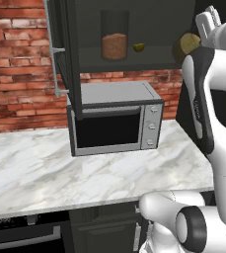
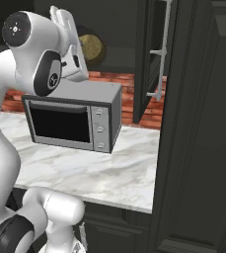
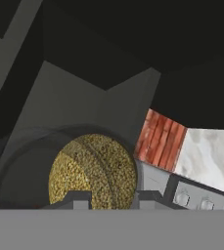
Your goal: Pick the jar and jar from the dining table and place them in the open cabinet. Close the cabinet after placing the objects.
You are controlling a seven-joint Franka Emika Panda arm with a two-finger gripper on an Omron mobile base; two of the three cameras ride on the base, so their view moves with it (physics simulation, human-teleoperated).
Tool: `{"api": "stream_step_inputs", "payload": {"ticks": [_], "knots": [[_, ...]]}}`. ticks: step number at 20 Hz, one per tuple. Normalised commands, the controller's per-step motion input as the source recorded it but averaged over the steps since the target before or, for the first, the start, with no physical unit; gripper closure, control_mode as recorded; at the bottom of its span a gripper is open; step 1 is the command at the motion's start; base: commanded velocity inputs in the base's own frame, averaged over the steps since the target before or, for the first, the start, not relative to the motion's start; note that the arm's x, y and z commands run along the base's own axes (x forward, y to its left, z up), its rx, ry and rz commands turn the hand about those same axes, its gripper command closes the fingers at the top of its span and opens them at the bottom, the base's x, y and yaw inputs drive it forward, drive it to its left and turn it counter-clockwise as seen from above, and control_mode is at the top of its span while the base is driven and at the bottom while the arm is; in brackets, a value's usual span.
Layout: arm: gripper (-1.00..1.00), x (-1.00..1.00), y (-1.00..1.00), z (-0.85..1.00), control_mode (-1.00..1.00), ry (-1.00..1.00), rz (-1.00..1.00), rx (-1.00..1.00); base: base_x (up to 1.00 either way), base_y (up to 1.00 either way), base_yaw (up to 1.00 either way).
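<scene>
While its two fingertips press either side of the olive-yellow jar, the gripper stands narrowly parted, clamped on the glass and holding it tilted up by the open cabinet. The reddish-brown jar stands upright on the cabinet shelf, beside a small yellow fruit, above the microwave.

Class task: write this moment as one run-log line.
gripper: shut on olive-yellow jar | reddish-brown jar: on cabinet shelf | cabinet door: open

Shelf room lies right of the red-brown jar and fruit.
</scene>
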Motion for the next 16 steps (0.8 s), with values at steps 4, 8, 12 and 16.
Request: {"api": "stream_step_inputs", "payload": {"ticks": [4, 8, 12, 16], "knots": [[1.00, 0.44, -0.05, -0.04, -1.00, 0.00, 0.00, 0.00, 0.00, 0.00, 0.00], [1.00, 0.46, 0.00, 0.00, -1.00, 0.04, 0.00, 0.00, 0.00, 0.00, 0.00], [1.00, 0.35, -0.03, 0.00, -1.00, 0.12, 0.00, -0.01, 0.00, 0.00, 0.00], [1.00, 0.23, -0.14, 0.00, -1.00, 0.09, 0.00, 0.00, 0.00, 0.00, 0.00]]}}
